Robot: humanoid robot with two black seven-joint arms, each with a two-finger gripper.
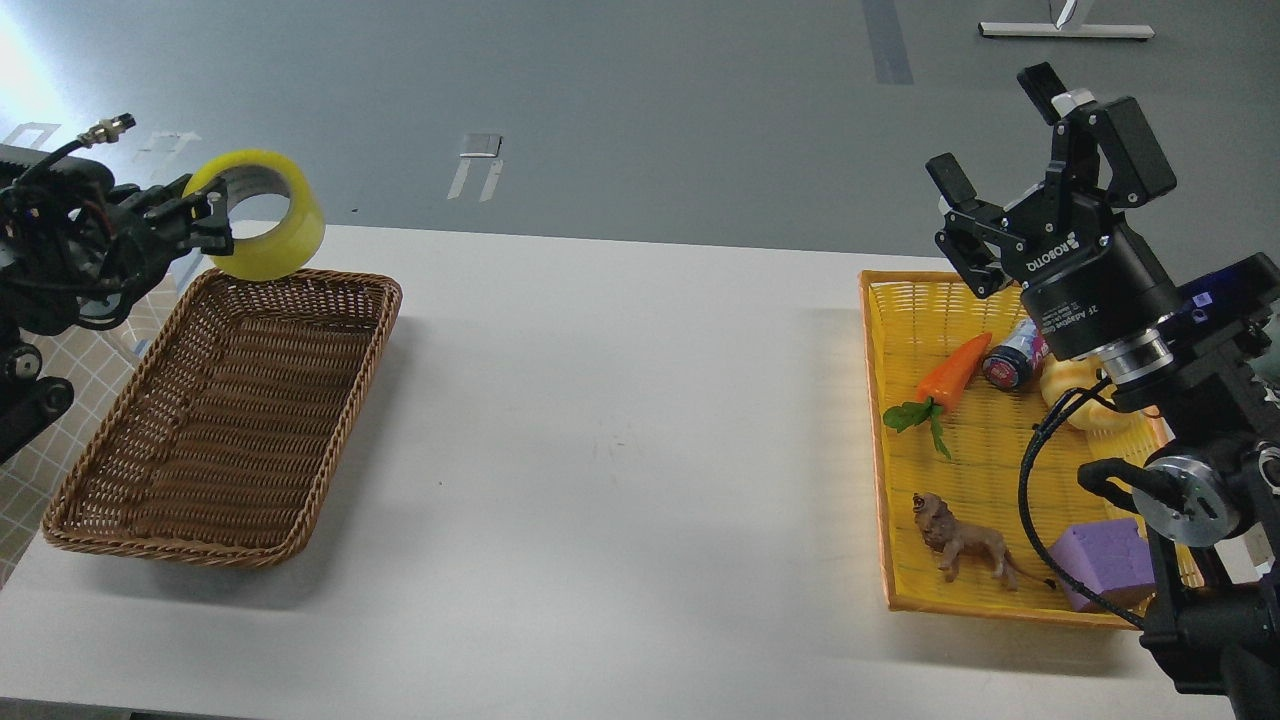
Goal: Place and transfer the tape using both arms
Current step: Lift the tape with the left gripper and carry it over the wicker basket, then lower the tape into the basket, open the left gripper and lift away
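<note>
While the left gripper clamps the tape by its rim, roll aloft over far edge of brown wicker basket, right gripper spread wide, empty, above yellow basket, white surface beneath.

The scene is bright and evenly lit from above, and a strong white glare washes out the floor at the top left corner. Soft shadows lie on the white table beside the brown basket and the yellow tray. Focus is sharp across the view, with slight grain and no marked distortion at the edges.
</note>
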